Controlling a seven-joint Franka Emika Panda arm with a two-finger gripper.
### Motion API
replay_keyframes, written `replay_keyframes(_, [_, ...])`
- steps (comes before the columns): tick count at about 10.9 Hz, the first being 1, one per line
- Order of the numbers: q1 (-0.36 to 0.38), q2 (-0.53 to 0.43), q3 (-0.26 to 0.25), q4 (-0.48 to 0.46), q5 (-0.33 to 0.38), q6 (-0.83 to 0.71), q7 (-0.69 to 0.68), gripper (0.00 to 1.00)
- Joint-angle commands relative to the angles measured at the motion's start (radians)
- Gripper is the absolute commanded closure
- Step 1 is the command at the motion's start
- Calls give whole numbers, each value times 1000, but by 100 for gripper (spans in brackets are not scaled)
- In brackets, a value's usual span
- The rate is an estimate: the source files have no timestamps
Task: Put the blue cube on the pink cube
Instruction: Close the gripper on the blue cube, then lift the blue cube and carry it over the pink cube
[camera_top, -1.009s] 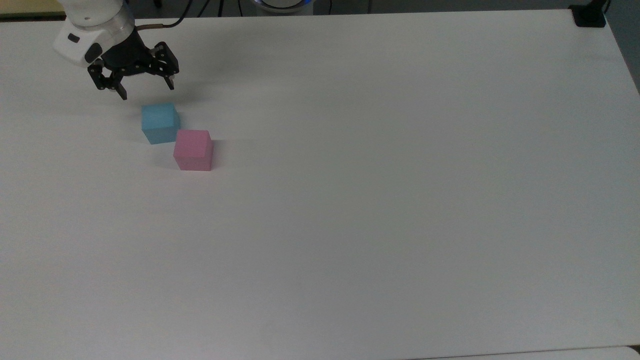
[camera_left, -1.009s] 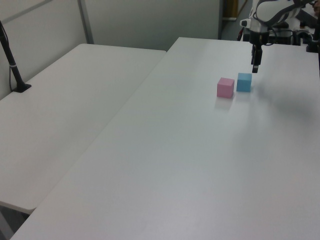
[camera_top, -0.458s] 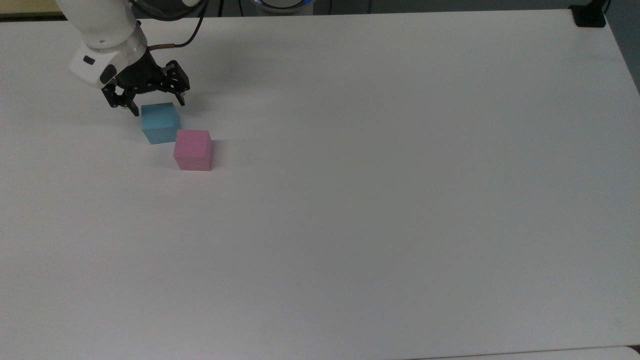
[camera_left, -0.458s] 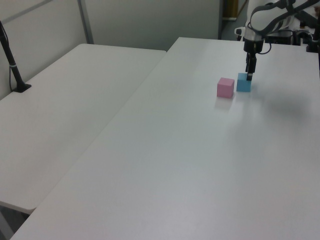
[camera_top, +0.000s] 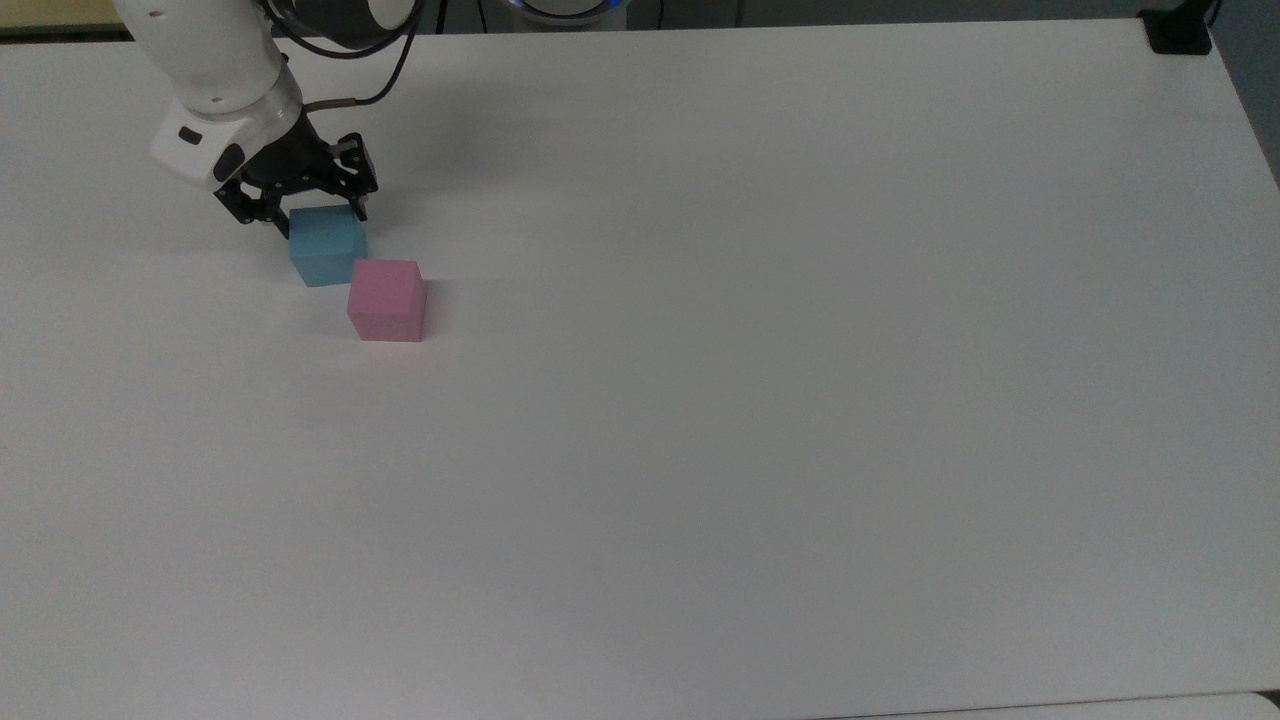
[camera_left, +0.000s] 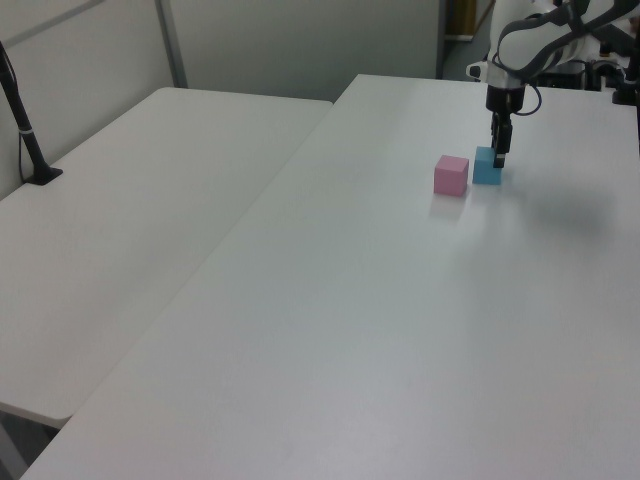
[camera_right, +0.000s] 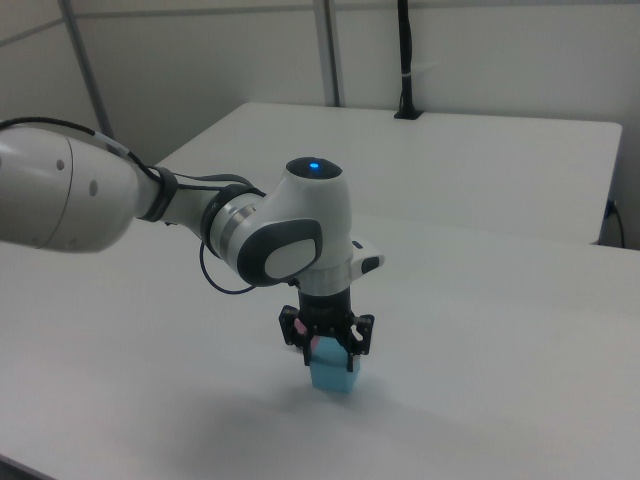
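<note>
White counter (camera_top: 760, 420) spreads across the scene, with a second white table (camera_left: 130, 230) butted against it on the left view's left and grey partition walls behind. On that second table a black post (camera_left: 25, 125) stands on a small foot.

Next in size is the white robot arm (camera_right: 150, 210), reaching in from the right view's left and bending down to the counter. Its black claw (camera_top: 322, 222) points straight down over the blue cube (camera_top: 328, 245), fingers spread and straddling the cube's top; I cannot tell whether they already touch its sides.

Both cubes sit flat on the counter near the top view's upper left corner. Being cubes, they have no long axis; each is turned slightly from the counter's edges. The pink cube (camera_top: 386, 300) stands just beside the blue one, toward the top view's lower right, corners nearly meeting. In the left view the pink cube (camera_left: 451, 174) lies left of the blue cube (camera_left: 486, 167).
</note>
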Motion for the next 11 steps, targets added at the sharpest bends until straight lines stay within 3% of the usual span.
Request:
replay_keyframes(1, [10, -11, -3, 1, -20, 11, -7, 62])
replay_keyframes(3, [10, -63, -3, 12, -20, -53, -10, 65])
replay_keyframes(5, [10, -129, -3, 70, -17, -234, -11, 65])
replay_keyframes(8, [26, -146, 0, 177, -8, -383, 18, 65])
replay_keyframes(11, [95, -132, 0, 227, -8, -381, 253, 62])
